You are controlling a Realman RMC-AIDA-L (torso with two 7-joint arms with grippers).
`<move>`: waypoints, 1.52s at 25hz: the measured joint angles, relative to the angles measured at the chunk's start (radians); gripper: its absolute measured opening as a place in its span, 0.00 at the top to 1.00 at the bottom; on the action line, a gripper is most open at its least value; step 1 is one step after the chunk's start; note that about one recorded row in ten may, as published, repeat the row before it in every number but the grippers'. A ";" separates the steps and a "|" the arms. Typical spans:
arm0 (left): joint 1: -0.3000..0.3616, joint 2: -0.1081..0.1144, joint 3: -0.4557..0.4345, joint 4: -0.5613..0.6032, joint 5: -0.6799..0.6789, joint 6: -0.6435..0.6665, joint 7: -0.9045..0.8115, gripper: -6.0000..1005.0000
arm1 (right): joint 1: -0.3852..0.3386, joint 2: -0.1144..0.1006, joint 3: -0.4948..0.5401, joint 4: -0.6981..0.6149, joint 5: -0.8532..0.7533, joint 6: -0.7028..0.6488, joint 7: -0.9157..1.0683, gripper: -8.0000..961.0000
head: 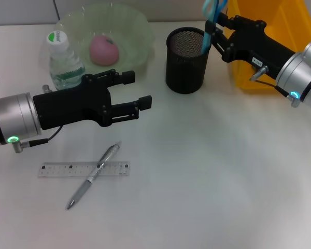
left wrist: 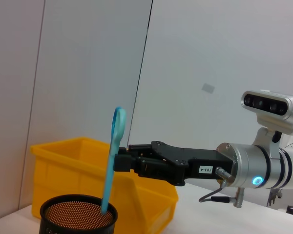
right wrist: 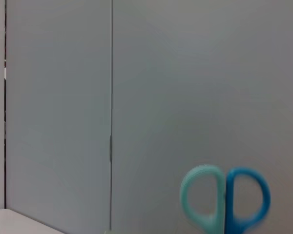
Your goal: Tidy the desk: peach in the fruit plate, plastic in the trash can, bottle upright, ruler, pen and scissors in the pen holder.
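Scissors, blue-handled: we hold them upright in our right gripper, clamped on them at upper right of the head view, blades dipping into the black mesh pen holder. Yellow trash can stands just behind that arm. Left gripper: jaws spread, empty, hovering mid-left above the table. Pen lies across the clear ruler at lower left, touching it. Peach sits in the green fruit plate, upper left. Bottle stands upright beside the plate.
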 joint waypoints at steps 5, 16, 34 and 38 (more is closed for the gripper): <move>-0.004 0.000 0.000 0.000 0.000 -0.002 0.000 0.22 | 0.000 0.000 0.000 0.008 -0.001 0.001 0.000 0.75; -0.005 0.000 0.000 0.000 0.000 -0.003 0.000 0.22 | -0.018 0.000 0.000 0.011 0.004 -0.022 0.006 0.64; 0.019 0.005 0.042 0.010 0.018 0.033 -0.012 0.22 | -0.248 -0.010 -0.002 0.017 -0.093 -0.515 0.056 0.60; 0.019 0.009 0.070 0.057 0.073 0.054 -0.082 0.22 | -0.275 -0.007 0.003 0.035 -0.101 -0.513 0.062 0.46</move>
